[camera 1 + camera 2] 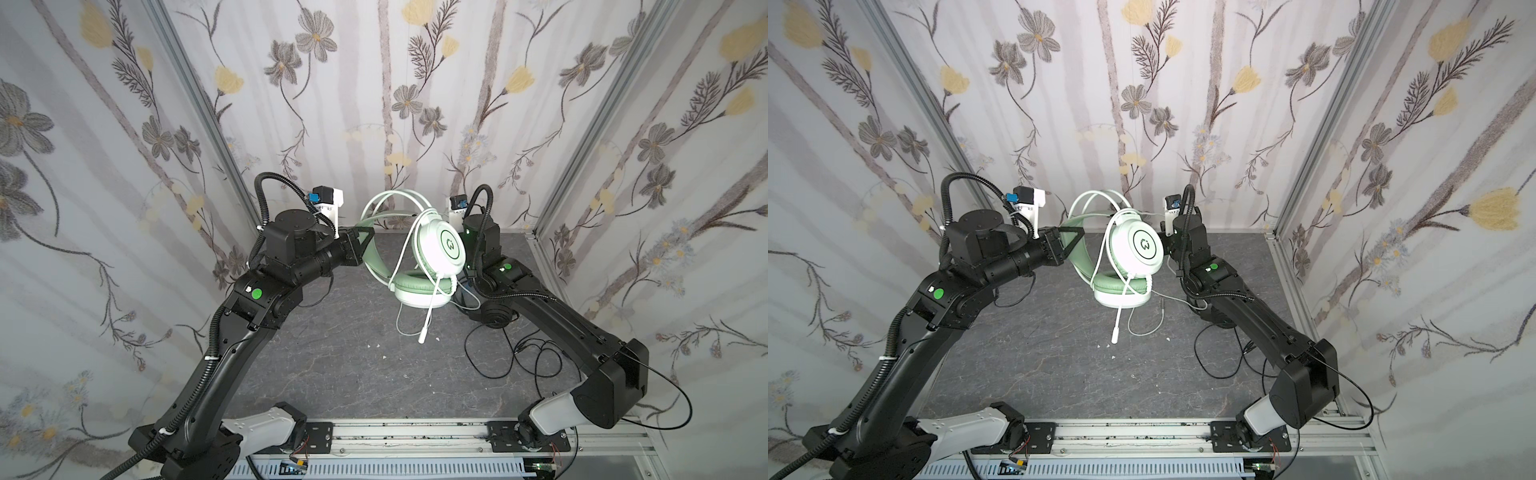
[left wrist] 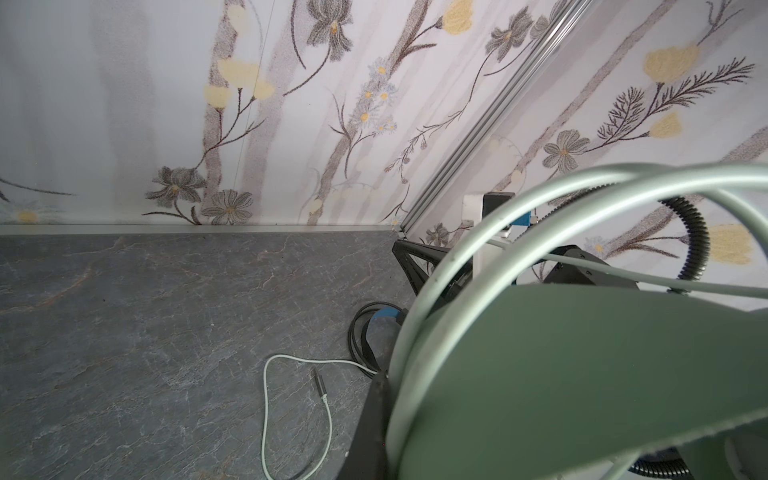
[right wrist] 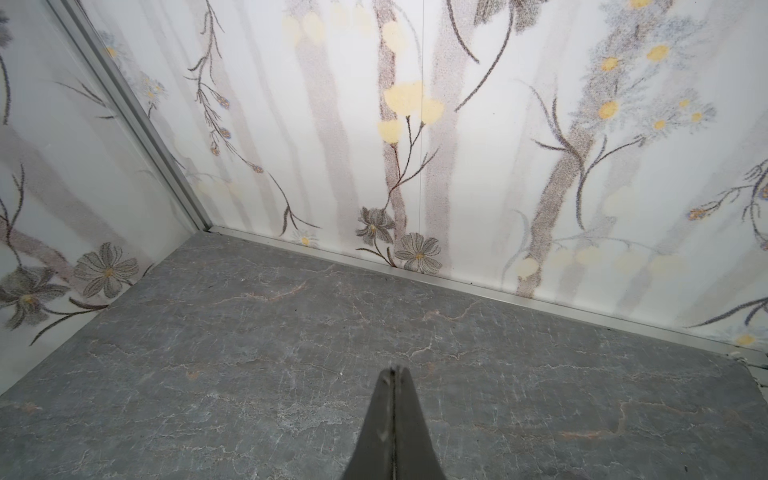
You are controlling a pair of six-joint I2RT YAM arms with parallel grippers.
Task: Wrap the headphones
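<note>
In both top views the left gripper (image 1: 368, 240) is clamping the mint green headset (image 1: 442, 245) by its headband at frame centre. The black headset (image 1: 496, 313) is lying on the desk (image 1: 332, 374), right of centre. Left wrist view: the whitish cable (image 2: 266, 399) is looping lower centre. Right wrist view: the right gripper (image 3: 395, 376) is sitting closed and empty.

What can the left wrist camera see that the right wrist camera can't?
Only the left wrist view shows the pale mint green over-ear headset, very close, its whitish cable looped on the table, and part of the black headset with the blue inner band. The right wrist view shows the right gripper, shut with nothing between its fingers. Both show the grey stone-patterned tabletop and the flowered wall.
</note>
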